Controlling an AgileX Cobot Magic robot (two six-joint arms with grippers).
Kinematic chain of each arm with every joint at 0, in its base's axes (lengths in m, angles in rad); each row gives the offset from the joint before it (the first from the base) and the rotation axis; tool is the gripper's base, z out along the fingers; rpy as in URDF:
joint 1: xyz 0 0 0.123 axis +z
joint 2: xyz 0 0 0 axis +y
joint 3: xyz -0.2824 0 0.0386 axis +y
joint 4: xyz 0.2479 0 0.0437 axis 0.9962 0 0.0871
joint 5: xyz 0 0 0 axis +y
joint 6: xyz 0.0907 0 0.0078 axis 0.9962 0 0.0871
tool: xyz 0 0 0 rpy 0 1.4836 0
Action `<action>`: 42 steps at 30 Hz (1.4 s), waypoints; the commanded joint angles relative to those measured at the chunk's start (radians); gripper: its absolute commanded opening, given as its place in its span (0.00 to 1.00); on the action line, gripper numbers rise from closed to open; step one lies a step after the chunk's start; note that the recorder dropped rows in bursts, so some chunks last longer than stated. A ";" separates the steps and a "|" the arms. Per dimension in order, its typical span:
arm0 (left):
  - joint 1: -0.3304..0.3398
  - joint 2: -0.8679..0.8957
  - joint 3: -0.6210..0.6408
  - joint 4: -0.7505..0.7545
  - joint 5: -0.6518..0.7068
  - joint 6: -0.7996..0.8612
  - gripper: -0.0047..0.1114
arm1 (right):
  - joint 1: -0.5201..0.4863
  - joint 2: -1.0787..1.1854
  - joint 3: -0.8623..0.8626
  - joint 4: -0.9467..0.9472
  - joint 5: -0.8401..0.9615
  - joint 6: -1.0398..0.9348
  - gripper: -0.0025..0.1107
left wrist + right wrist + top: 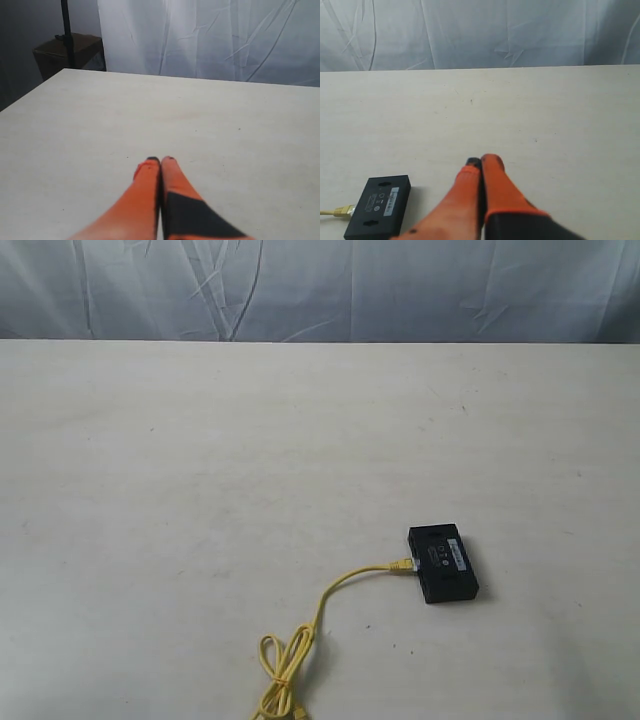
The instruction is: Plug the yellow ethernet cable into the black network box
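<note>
The cable (320,608) looks light, thin and floppy, loosely looped on the pale matte table (200,460). Its plug (400,565) meets the side of the box (443,564), a flat, hard black slab. I'd grip the stiffer boot. Both orange claws, left (160,160) and right (482,161), are pressed together, empty.

The ethernet cable (321,608) lies left of the network box (443,562), touching it.
</note>
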 commanded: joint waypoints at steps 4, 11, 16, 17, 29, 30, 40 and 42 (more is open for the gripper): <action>0.001 -0.006 0.005 -0.070 -0.023 0.081 0.04 | -0.006 -0.006 0.003 0.001 -0.012 0.000 0.01; 0.001 -0.006 0.005 -0.195 -0.031 0.261 0.04 | -0.006 -0.006 0.003 0.001 -0.012 0.000 0.01; 0.001 -0.006 0.005 -0.200 -0.031 0.263 0.04 | -0.006 -0.006 0.003 0.001 -0.012 0.000 0.01; 0.001 -0.006 0.005 -0.200 -0.031 0.263 0.04 | -0.006 -0.006 0.003 0.001 -0.012 0.000 0.01; 0.001 -0.006 0.005 -0.196 -0.031 0.263 0.04 | -0.006 -0.006 0.003 0.001 -0.012 0.000 0.01; 0.001 -0.006 0.005 -0.196 -0.031 0.263 0.04 | -0.006 -0.006 0.003 0.001 -0.012 0.000 0.01; 0.001 -0.006 0.005 -0.196 -0.031 0.263 0.04 | -0.006 -0.006 0.003 0.001 -0.012 0.000 0.01; 0.001 -0.006 0.005 -0.196 -0.031 0.263 0.04 | -0.006 -0.006 0.003 0.001 -0.012 0.000 0.01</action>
